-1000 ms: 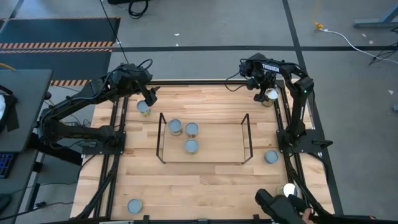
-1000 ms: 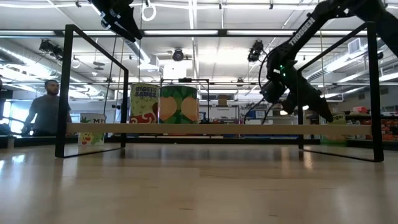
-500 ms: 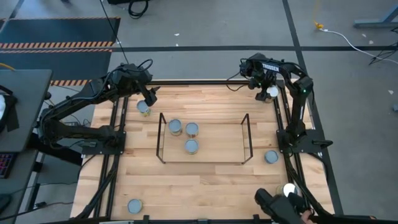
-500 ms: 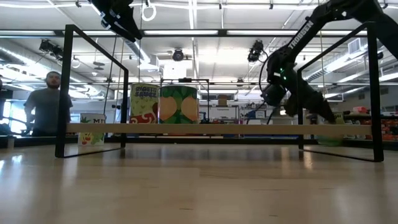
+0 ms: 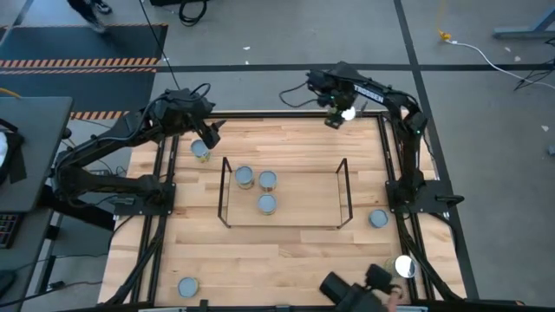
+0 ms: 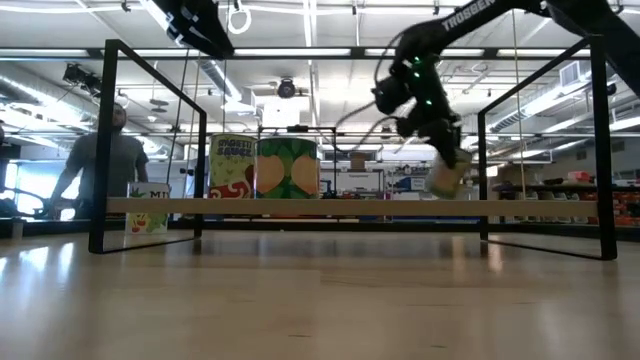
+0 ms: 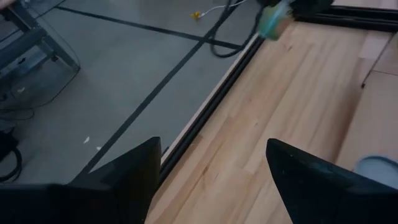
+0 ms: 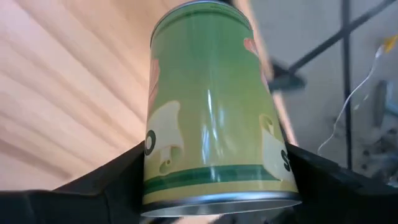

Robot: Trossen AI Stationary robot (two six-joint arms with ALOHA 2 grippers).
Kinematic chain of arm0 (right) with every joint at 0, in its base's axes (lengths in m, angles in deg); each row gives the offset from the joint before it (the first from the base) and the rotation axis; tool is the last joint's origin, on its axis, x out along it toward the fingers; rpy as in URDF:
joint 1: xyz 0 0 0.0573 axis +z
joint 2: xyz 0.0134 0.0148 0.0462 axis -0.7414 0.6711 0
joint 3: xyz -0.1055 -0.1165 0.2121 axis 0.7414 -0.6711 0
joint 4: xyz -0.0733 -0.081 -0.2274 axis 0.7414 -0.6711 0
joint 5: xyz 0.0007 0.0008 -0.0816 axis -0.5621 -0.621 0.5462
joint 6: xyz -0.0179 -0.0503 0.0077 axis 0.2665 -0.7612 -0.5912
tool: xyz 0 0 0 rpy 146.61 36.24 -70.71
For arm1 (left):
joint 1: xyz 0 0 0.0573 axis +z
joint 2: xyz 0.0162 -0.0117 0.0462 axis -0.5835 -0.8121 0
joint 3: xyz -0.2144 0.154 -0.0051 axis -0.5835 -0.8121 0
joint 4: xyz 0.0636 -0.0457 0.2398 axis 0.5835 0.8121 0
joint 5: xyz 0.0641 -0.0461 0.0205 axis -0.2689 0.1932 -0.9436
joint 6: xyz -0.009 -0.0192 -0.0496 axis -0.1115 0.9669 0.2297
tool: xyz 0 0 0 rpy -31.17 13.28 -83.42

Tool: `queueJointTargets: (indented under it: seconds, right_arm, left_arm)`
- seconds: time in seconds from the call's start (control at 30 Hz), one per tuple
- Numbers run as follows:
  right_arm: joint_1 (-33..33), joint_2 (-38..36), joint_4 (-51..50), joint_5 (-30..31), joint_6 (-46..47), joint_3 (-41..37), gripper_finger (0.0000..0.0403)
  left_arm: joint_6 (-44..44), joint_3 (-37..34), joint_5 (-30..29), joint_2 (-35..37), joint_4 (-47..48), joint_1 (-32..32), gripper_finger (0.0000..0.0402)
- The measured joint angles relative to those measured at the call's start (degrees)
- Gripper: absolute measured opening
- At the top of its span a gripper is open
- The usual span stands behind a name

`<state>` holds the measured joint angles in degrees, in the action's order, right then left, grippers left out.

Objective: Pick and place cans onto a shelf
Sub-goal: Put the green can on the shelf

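My right gripper [image 5: 341, 111] is shut on a green-labelled can [image 8: 214, 106] with a bright top [image 5: 348, 113]. It is over the table's far edge, beyond the shelf. In the low view the can [image 6: 445, 178] hangs above the table. The shelf [image 5: 340, 178] of thin dark rods holds three cans [image 5: 267, 204] that stand on their bases. My left gripper [image 7: 211, 168] is open and empty. It hovers at the far left [image 5: 206, 134], just beyond a can [image 5: 200, 150] that stands on the table. My right gripper pinches the can's green side wall [image 8: 158, 177] between its two fingers [image 8: 112, 183], near one end of the can. The fingers slant down from above. The can is lifted clear of the table and hangs tilted below the gripper.
Loose cans stand at the right edge [image 5: 378, 218], the near right corner [image 5: 404, 266] and the near left [image 5: 187, 287]. A dark object with a hand [image 5: 355, 290] is at the near edge. The black outer frame [image 6: 110, 150] surrounds the table. A person [image 6: 100, 175] stands in the room behind.
My right gripper has carried the can from the table's far right corner toward the left along the far edge. It has risen a little, and the can is now clear of the table. The person in the background has walked toward the right.
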<state>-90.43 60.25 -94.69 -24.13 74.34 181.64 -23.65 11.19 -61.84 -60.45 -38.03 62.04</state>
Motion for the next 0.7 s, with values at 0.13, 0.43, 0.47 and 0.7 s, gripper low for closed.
queueJointTargets:
  seconds: [0.13, 0.43, 0.47, 0.7]
  right_arm:
    - [3.94, 4.31, 0.38, -1.28, 0.90, 6.85, 0.0320]
    - [11.13, 14.30, 0.41, -9.23, -0.22, 16.50, 0.0321]
    - [11.55, 15.28, 0.77, -9.23, -0.07, 16.79, 0.0321]
    - [13.16, 19.12, 4.40, -11.52, -0.68, 17.24, 0.0322]
  left_arm:
    - [0.06, 0.00, -0.03, 0.34, 0.37, -0.56, 0.0295]
    - [0.01, 0.00, -0.06, 0.54, 0.84, -0.45, 0.0295]
    - [0.03, 0.00, -0.06, 0.52, 1.04, -0.45, 0.0295]
    - [0.04, 0.00, -0.03, 0.52, 0.36, -1.73, 0.0295]
